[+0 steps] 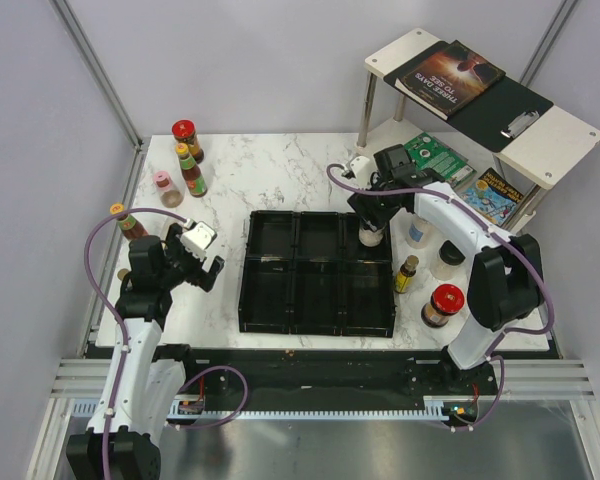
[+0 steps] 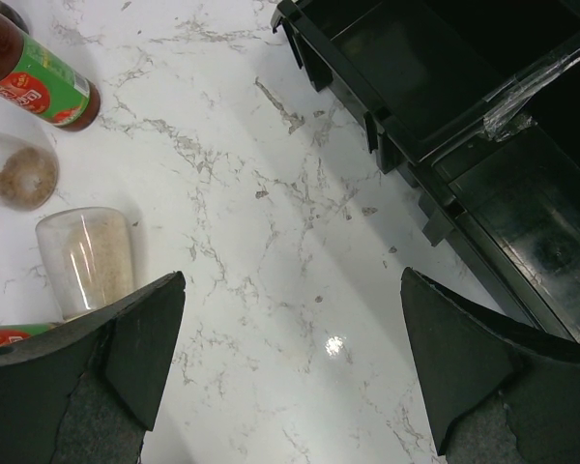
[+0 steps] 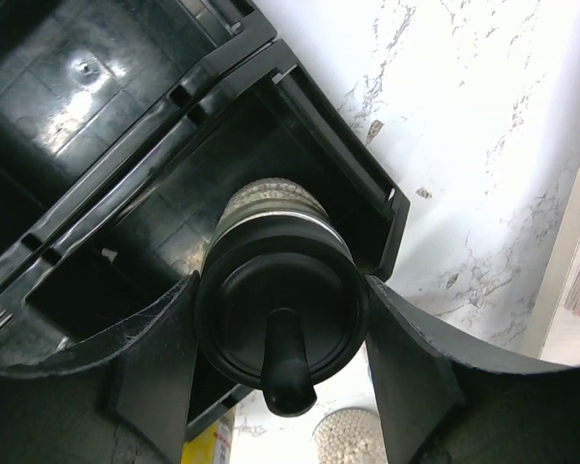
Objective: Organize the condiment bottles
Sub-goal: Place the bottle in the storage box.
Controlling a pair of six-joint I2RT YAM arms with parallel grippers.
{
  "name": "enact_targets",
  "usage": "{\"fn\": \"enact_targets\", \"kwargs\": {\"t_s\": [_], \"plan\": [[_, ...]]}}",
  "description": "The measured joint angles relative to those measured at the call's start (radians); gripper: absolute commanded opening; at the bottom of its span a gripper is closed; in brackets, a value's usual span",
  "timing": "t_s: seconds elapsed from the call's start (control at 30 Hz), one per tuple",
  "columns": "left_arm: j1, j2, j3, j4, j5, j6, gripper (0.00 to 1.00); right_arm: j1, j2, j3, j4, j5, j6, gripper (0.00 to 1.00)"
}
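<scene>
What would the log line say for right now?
left gripper: open, empty, over table | right gripper: shut on black-lidded jar, at tray corner compartment

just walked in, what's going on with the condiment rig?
The right end effector grips a black-lidded jar by its lid at the back-right compartment of the black tray. The left end effector is open above the table left of the tray, holding nothing. The other bottles stand on both sides of the tray.

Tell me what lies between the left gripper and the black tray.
Nothing but bare marble table between the left gripper and black tray; the left wrist view shows it.
</scene>
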Motion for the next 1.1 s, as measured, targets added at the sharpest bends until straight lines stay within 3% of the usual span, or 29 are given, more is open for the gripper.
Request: {"fn": "enact_targets", "kwargs": {"t_s": [0.13, 0.17, 0.23, 0.27, 0.33, 0.67, 1.1], "plan": [[0.0, 0.0, 0.0, 0.0, 0.0, 0.0, 0.99, 0.002, 0.016, -0.01, 0.03, 0.014, 0.002, 0.46], [0.0, 0.0, 0.0, 0.0, 0.0, 0.0, 0.99, 0.002, 0.019, -0.011, 0.035, 0.016, 0.003, 0.59], [0.001, 0.0, 0.0, 0.0, 0.0, 0.0, 0.99, 0.002, 0.021, -0.013, 0.042, 0.017, 0.004, 0.72], [0.002, 0.0, 0.0, 0.0, 0.0, 0.0, 0.99, 0.002, 0.021, -0.014, 0.046, 0.018, 0.004, 0.88], [0.002, 0.0, 0.0, 0.0, 0.0, 0.0, 0.99, 0.002, 0.021, -0.015, 0.049, 0.019, 0.007, 0.98], [0.003, 0.0, 0.0, 0.002, -0.006, -0.001, 1.0, 0.002, -0.025, -0.016, 0.064, 0.021, -0.002, 0.98], [0.033, -0.048, -0.022, 0.103, -0.172, -0.056, 0.99, 0.002, -0.342, 0.058, -0.02, -0.075, -0.04, 0.98]]}}
